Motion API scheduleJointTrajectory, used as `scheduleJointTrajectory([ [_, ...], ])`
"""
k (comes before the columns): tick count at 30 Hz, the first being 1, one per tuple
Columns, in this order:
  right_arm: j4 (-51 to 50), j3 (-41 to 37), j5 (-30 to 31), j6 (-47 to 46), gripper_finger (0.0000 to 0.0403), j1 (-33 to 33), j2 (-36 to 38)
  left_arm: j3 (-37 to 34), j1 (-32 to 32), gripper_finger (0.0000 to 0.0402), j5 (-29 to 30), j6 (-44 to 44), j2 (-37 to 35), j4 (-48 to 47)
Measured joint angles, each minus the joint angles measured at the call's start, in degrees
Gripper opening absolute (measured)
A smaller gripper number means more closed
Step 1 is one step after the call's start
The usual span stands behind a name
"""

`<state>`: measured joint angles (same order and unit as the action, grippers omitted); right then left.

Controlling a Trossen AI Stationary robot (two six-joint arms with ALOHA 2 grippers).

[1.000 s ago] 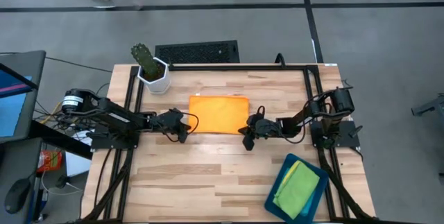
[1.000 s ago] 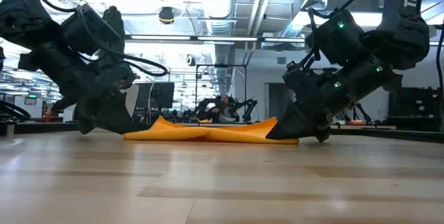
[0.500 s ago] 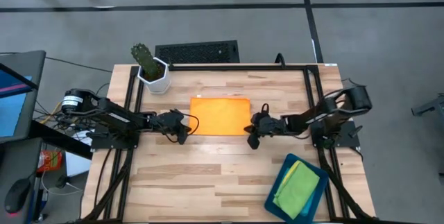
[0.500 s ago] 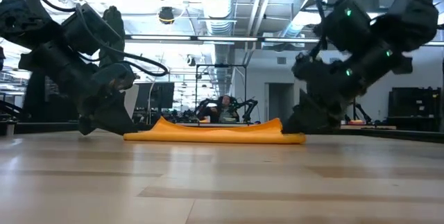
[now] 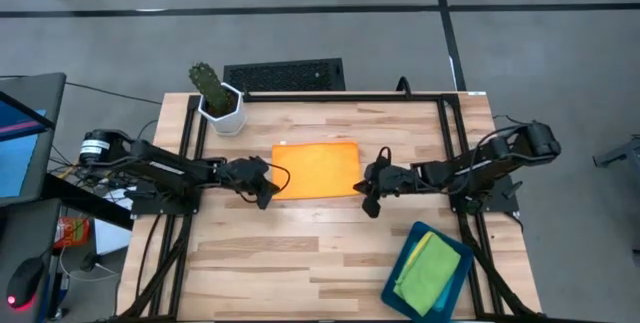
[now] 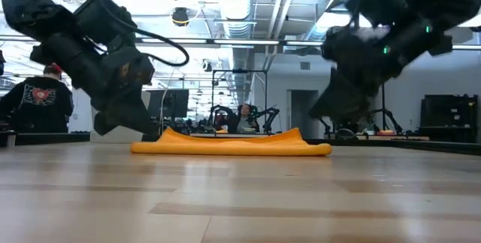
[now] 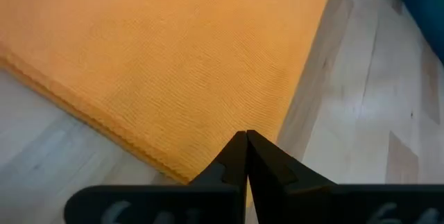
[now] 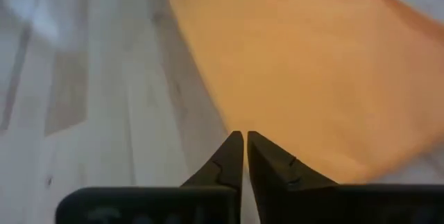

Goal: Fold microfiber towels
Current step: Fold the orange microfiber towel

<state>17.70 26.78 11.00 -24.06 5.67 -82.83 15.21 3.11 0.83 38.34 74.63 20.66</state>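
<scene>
Pale wood is showing across the table, where the orange towel is lying flat as a doubled rectangle at the centre; it is looking soft, light and limp, likely best pinched at a corner or layered edge; the left gripper is hovering clenched by its near-left corner; the right gripper, nearly closed and holding nothing, is hanging beside its near-right corner.

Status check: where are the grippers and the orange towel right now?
Left gripper shut, right gripper shut, both empty beside orange towel. Towel folded flat. Nothing in the way.
</scene>
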Motion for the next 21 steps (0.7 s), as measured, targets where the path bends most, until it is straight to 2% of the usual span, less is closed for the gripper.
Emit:
scheduleJointTrajectory([
  [4,-6.9,3.4,2.6,6.3,0.005,1.0,0.3,2.6,0.0,0.0,1.8,-2.4,-1.8,-3.9],
  [10,-7.8,3.7,2.5,5.4,0.0027,1.5,-5.8,4.0,-0.5,0.0,4.8,-2.3,-0.9,-0.2],
  [15,-6.8,3.9,2.7,4.5,0.0013,2.7,-10.5,4.0,-1.4,0.0,8.1,-1.9,2.2,6.3],
  [21,-8.1,3.7,2.4,2.6,0.0034,2.6,-9.3,6.5,-1.5,0.0,8.4,-1.7,8.0,7.3],
])
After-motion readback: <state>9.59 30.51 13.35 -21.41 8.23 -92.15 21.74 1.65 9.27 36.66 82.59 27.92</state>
